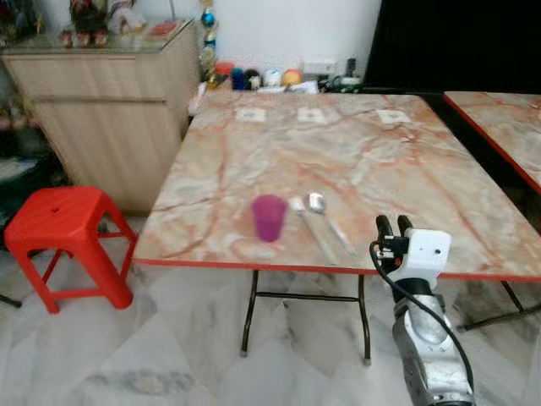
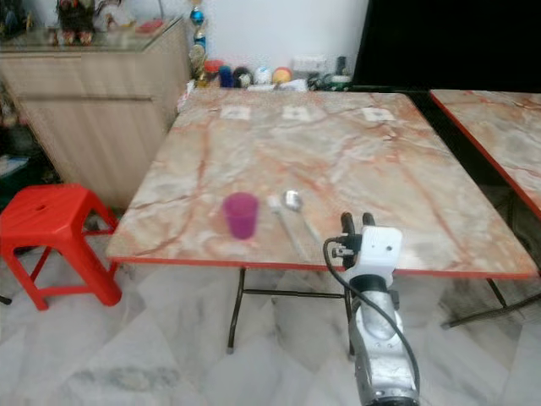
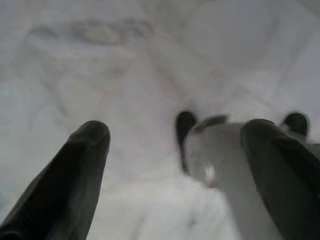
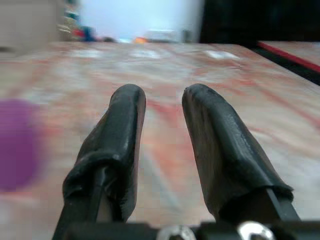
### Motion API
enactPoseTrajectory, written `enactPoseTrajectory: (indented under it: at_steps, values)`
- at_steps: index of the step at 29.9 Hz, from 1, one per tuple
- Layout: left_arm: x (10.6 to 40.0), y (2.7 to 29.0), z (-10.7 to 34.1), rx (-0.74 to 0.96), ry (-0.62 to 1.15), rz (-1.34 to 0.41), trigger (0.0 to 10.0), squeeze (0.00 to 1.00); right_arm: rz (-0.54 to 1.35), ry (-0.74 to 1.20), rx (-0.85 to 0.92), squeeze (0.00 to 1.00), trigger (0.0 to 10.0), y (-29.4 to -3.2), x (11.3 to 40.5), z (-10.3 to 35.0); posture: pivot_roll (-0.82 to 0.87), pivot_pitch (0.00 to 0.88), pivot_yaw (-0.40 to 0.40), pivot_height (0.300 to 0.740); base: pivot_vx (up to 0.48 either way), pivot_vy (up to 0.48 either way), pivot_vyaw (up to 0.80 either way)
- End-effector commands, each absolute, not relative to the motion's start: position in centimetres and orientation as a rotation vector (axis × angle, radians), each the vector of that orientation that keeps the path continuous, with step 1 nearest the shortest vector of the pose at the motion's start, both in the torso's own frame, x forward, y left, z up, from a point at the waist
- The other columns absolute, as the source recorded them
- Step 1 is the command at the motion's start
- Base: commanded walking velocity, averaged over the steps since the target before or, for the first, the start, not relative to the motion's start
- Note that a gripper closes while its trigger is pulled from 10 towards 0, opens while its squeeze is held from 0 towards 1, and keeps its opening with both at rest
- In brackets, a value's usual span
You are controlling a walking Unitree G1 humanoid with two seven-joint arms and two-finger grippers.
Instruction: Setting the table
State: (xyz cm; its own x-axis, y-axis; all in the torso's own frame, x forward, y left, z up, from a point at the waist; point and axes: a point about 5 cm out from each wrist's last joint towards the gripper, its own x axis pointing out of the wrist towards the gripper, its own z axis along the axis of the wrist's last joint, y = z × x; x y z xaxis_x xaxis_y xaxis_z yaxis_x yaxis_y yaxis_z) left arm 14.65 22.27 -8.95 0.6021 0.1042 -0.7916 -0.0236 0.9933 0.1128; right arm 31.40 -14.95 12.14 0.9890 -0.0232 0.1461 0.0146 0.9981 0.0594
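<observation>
A purple cup (image 1: 269, 217) stands upright near the front edge of the marble-patterned table (image 1: 363, 161). Just right of it lie a metal spoon (image 1: 318, 204) and a second slim utensil (image 1: 306, 222), side by side with handles toward the front edge. My right gripper (image 1: 394, 223) is raised at the table's front edge, right of the utensils, fingers (image 4: 125, 120) slightly apart and holding nothing. The cup appears as a purple blur (image 4: 17, 142) in the right wrist view. My left gripper (image 3: 177, 129) hangs open over the pale floor.
A red plastic stool (image 1: 63, 222) stands left of the table beside a wooden cabinet (image 1: 110, 110). A second table (image 1: 507, 118) is at the right. Small jars and items (image 1: 262, 78) line the wall behind. Three white labels (image 1: 311, 115) lie on the far side.
</observation>
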Motion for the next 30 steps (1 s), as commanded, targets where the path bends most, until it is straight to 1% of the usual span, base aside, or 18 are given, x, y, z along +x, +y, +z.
enactPoseTrajectory:
  at_steps: [1,8,15,20,22,27,30]
  values:
    - [14.3,21.8,-9.2,0.084,0.928,0.062,10.0,0.00,-0.042,-0.162,0.044,0.00,10.0,-15.9,31.5,12.5,0.01,0.074,-0.032,0.740,0.000,0.000,0.00]
    - [14.4,21.8,-9.1,0.083,0.926,0.064,10.0,0.00,-0.042,-0.160,0.046,0.00,10.0,-15.8,31.5,12.5,0.02,0.079,-0.031,0.740,0.000,0.000,0.00]
    - [14.7,21.8,-9.0,0.085,0.912,0.066,10.0,0.00,-0.039,-0.169,0.026,0.00,10.0,-16.3,31.6,12.8,0.01,0.083,-0.032,0.740,0.000,0.000,0.00]
    - [14.8,21.7,-9.0,0.084,0.913,0.064,10.0,0.00,-0.022,-0.176,0.009,0.00,10.0,-16.3,31.5,12.8,0.01,0.071,-0.032,0.740,0.000,0.000,0.00]
    - [14.9,21.6,-9.0,0.084,0.910,0.061,10.0,0.00,-0.004,-0.188,0.011,0.00,10.0,-16.2,31.4,12.9,0.01,0.069,-0.032,0.740,0.000,0.000,0.54]
    - [15.2,21.5,-8.9,0.088,0.901,0.055,10.0,0.00,0.030,-0.210,-0.014,0.00,10.0,-15.6,31.4,13.3,0.00,0.062,-0.032,0.740,0.249,0.000,0.80]
    - [15.3,21.5,-8.8,0.091,0.895,0.052,10.0,0.00,0.000,-0.209,0.016,0.00,10.0,-15.9,31.5,13.2,0.01,0.058,-0.031,0.740,0.252,0.000,0.00]
